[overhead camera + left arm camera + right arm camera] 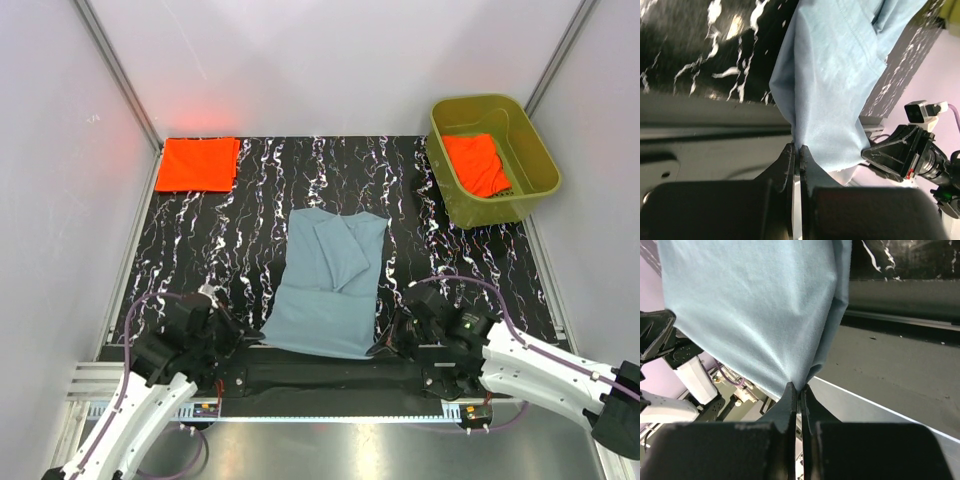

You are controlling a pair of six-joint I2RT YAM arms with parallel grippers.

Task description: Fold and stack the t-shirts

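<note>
A dusty blue-grey t-shirt (328,282) lies lengthwise in the middle of the black marbled mat, its sleeves folded inward. My left gripper (250,337) is shut on its near left corner, and the cloth (835,90) rises taut from the closed fingertips (796,150). My right gripper (385,345) is shut on the near right corner, where the blue cloth (755,310) fans out from the pinch (799,389). A folded orange-red t-shirt (197,164) lies flat at the far left. Another orange-red t-shirt (478,163) sits crumpled in the olive-green tub (528,185).
The tub stands at the far right corner of the mat (230,250). White walls with metal rails (115,70) close in the left, right and far sides. A metal frame rail (330,410) runs along the near edge by both arm bases.
</note>
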